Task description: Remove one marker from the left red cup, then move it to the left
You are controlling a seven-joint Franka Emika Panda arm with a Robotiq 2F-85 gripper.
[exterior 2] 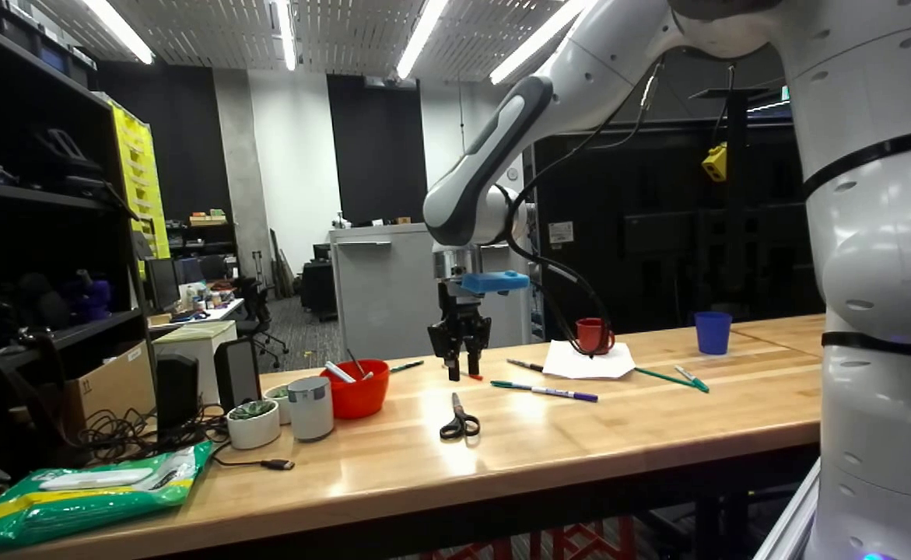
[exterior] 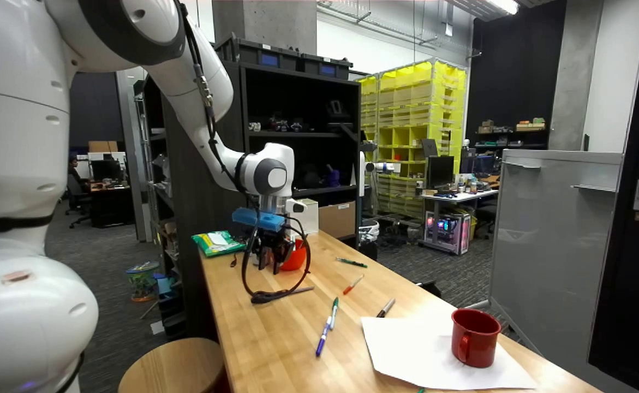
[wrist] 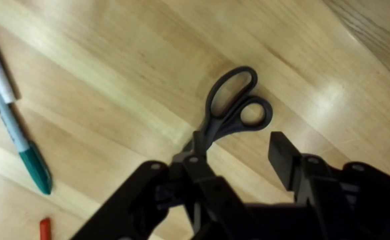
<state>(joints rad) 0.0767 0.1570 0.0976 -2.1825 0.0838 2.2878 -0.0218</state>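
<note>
Apparently pre-grasp, with jaws well parted and empty.
In an exterior view, find the likely target, a pale marker point(exterior 2: 338, 372), leaning in the squat red cup point(exterior 2: 359, 400); pinch its raised end. In the wrist view, avoid black-handled scissors point(wrist: 214, 125) below.

Bright o/head lts point(exterior 2: 422, 39), tbl point(exterior 2: 533, 435) glare; wrist-view blur

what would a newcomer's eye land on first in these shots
Probably the big white Panda arm, reaching over the wooden table. Two reds then stand out in both exterior views: the wide bright-red cup beside a grey cylindrical container, and the darker red mug standing on white paper. In the wrist view, black-handled scissors lie on the table, partly hidden by the open gripper.
</note>
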